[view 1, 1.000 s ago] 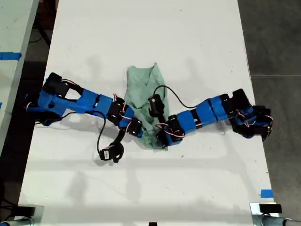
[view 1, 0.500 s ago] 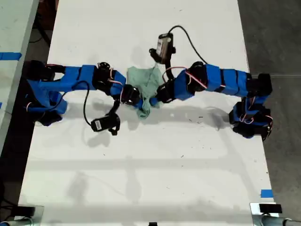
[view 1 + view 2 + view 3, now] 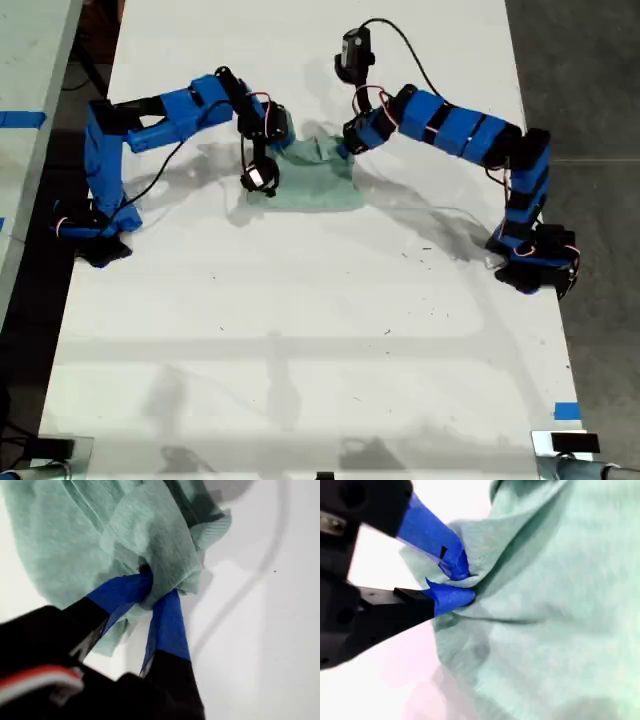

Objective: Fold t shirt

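My first claw (image 3: 157, 587) is pinched tight on a bunched fold of the t shirt (image 3: 75, 535), its two blue-taped fingers (image 3: 167, 622) buried in the pale mint fabric with bare white surface (image 3: 270, 630) just beside. My second claw (image 3: 457, 582) is likewise clamped on a gathered edge of the t shirt (image 3: 560, 605), blue tips meeting in the crease.

The wrist views do not settle which arm is which in the exterior view. There, one blue arm reaches in from the exterior view's left and one from its right, each claw at an upper corner of the t shirt (image 3: 320, 185), which lies as a compact wrinkled patch between them in the upper middle of the exterior view.

The surface (image 3: 320, 350) is a long white table, lightly speckled, with the arms' shadows across it. Dark grey floor (image 3: 590, 90) borders it on the exterior view's right; on the left stands another pale surface (image 3: 25, 80) with blue tape (image 3: 22, 119). More blue tape (image 3: 566, 410) sits near the exterior view's lower right corner.
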`<state>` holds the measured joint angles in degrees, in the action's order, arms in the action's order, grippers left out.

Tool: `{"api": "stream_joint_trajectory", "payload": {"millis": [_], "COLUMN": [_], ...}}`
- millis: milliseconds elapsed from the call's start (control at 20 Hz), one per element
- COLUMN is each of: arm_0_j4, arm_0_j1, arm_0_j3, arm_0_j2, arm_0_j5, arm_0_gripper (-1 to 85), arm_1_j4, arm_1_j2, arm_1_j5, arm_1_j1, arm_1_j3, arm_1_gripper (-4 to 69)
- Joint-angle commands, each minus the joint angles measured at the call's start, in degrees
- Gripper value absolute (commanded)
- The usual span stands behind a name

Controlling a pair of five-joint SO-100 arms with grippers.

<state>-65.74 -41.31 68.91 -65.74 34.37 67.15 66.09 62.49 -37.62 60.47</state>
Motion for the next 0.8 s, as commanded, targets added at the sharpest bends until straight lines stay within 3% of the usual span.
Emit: {"api": "stream_joint_trajectory", "payload": {"millis": [0,50,100,150,200,350,500,650,750], "arm_0_j4": [-1.1,-2.0,-3.3,-5.4,-8.1,-17.1,-23.4,-24.3,-23.0], "arm_0_j1": [-1.0,-0.5,-0.2,0.0,0.0,-0.8,0.5,8.9,19.2], "arm_0_j3": [-9.2,-9.2,-9.5,-9.6,-9.6,-9.6,-8.0,-0.5,12.7], "arm_0_j2": [6.9,6.9,5.5,2.5,-2.1,-21.0,-42.5,-62.8,-75.5], "arm_0_j5": [2.7,3.5,5.4,6.0,5.9,1.5,-4.7,-13.3,-23.0], "arm_0_gripper": [18.2,27.4,34.7,31.7,27.6,23.7,23.1,20.0,17.3], "arm_1_j4": [1.8,3.3,4.7,6.2,8.8,19.1,32.3,33.5,33.3], "arm_1_j2": [-4.6,-4.6,-3.2,-0.5,2.8,16.4,34.5,61.9,79.8], "arm_1_j5": [1.0,1.0,1.5,2.0,2.1,-1.3,-10.3,-18.3,-26.8], "arm_1_j1": [-2.5,-1.7,-0.8,0.3,1.1,1.8,2.2,9.5,18.5], "arm_1_j3": [-2.4,-2.5,-2.8,-3.6,-5.1,-8.7,-6.2,12.3,27.9], "arm_1_gripper": [12.7,24.5,28.8,36.9,39.4,27.7,18.8,16.9,15.5]}}
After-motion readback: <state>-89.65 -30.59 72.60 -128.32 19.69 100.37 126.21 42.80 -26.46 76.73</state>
